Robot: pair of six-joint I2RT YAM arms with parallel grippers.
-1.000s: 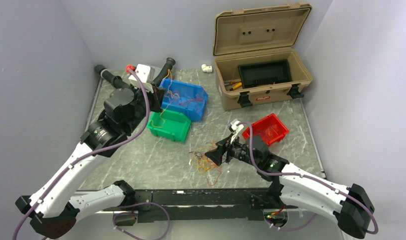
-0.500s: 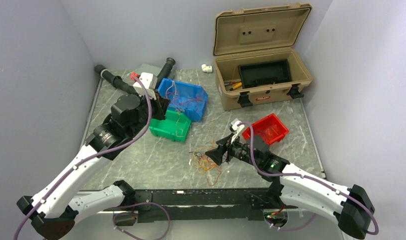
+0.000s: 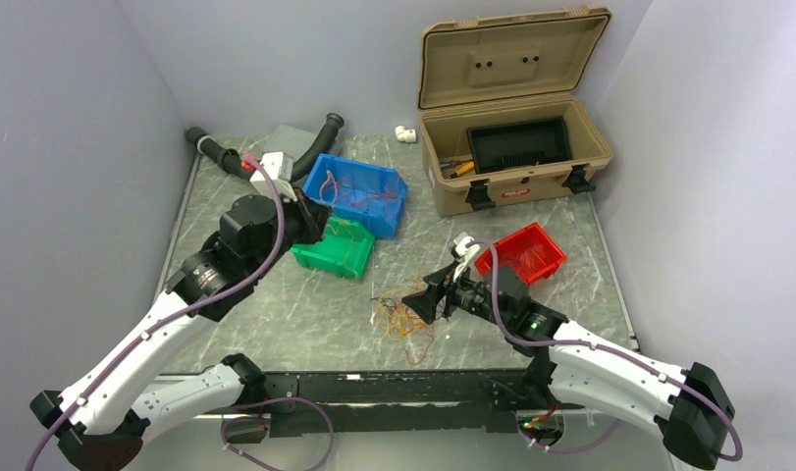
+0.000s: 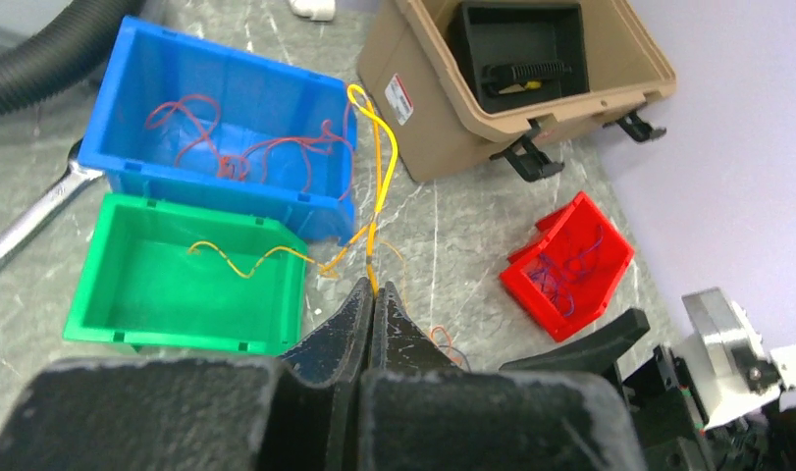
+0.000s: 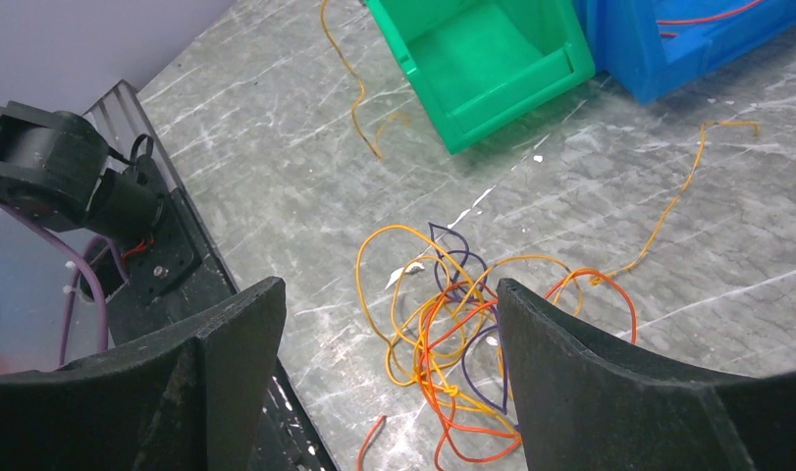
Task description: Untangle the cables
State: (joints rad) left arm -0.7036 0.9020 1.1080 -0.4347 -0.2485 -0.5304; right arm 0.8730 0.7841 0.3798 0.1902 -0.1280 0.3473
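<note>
The cables are a loose tangle of orange, yellow and purple wires on the marble table, also visible from above as a tangle. My right gripper hovers open just above it, a finger on each side and nothing between them. My left gripper is shut on one yellow cable, which rises from the fingertips in a long loop near the blue bin's corner. In the top view the left gripper sits above the green bin.
The green bin is empty, and the blue bin holds red wires. A red bin with purple wires stands to the right. An open tan case is at the back right. A black hose lies at the back left.
My left arm has come down a little with the yellow cable, staying by the blue bin's edge. The right arm has not moved.
</note>
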